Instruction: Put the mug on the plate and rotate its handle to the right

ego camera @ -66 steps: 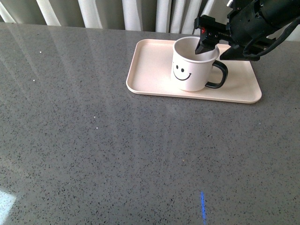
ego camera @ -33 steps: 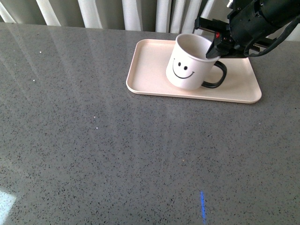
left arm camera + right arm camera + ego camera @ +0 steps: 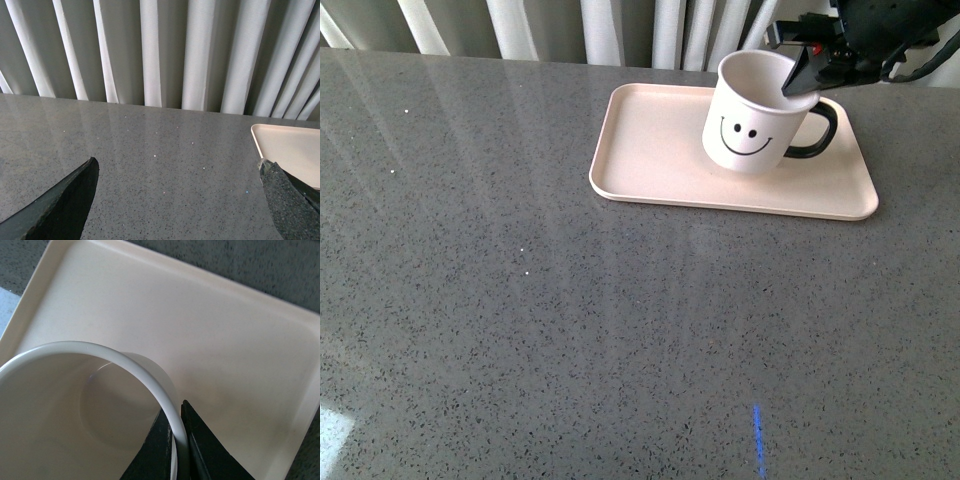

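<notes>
Right gripper (image 3: 800,78), fingers (image 3: 210,455) clenched on the rim of the white ceramic smiley mug (image 3: 752,125), which sits on the pale pink rectangular plate (image 3: 650,150) near the tabletop's (image 3: 520,300) far edge. The black loop handle (image 3: 820,130) points right. The likely next step is releasing and lifting straight clear.

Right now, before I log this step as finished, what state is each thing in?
mug: empty, over the plate, smiley toward the front camera; cannot tell if its base rests on the plate.
handle: pointing to the robot's right.
plate: flat on the table, under the mug.
right gripper: shut on the mug's rim, one finger inside, one outside.
left gripper: open, holding nothing, above the table.
</notes>
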Tool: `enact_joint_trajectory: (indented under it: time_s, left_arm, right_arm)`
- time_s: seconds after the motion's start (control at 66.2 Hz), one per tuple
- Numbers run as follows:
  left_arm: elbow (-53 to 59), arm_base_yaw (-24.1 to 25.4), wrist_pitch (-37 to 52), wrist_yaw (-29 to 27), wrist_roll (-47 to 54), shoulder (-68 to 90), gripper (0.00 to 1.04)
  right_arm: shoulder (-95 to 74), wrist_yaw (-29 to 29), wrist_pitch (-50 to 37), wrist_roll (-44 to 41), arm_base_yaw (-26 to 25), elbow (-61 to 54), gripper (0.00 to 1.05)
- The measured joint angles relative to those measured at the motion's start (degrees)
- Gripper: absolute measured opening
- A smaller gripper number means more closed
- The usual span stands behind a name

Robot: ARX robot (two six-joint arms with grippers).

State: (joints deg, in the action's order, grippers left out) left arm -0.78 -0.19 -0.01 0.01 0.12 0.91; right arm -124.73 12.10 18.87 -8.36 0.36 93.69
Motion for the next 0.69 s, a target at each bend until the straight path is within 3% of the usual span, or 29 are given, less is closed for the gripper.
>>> enact_joint_trajectory:
  time_s: [0.287, 0.695]
  left_arm:
    - [0.0, 0.0, 0.0, 0.0, 0.0, 0.0, 0.95]
    - [0.0, 0.0, 0.0, 0.0, 0.0, 0.0, 0.96]
  right_arm:
    - [-0.52, 3.17, 2.08, -11.43, -0.28, 2.86, 0.02]
    - [-3.02, 4.24, 3.37, -15.06, -0.28, 3.85, 0.02]
